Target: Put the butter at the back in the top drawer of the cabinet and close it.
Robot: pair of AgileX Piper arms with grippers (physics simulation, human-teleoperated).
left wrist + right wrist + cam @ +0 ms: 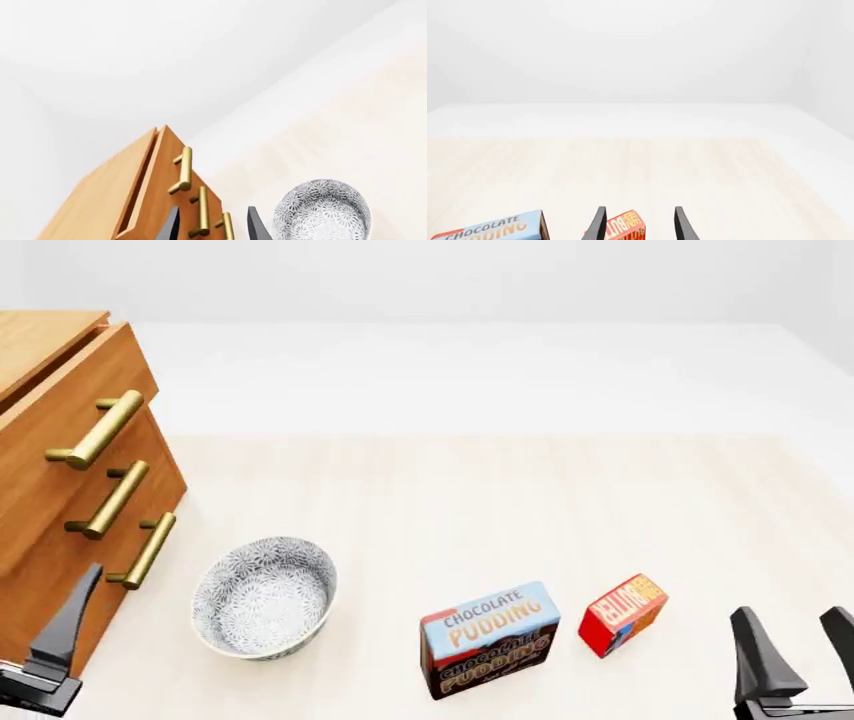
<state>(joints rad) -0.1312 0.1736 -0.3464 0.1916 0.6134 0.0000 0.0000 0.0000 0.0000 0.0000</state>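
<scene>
Little of the robot shows. The left hand (54,640) has a dark grey, flat, tapering finger on a black base. The right hand (798,650) has two matching dark grey fingers (755,652), wedge-shaped with narrow tips, matte and unmarked.

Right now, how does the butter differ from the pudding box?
The butter is smaller than the pudding box. The butter is red-orange with white lettering; the pudding box is blue on top and brown below. The butter sits nearer the right arm's side, the pudding box nearer the bowl. Both are rectangular boxes resting on the table.
</scene>
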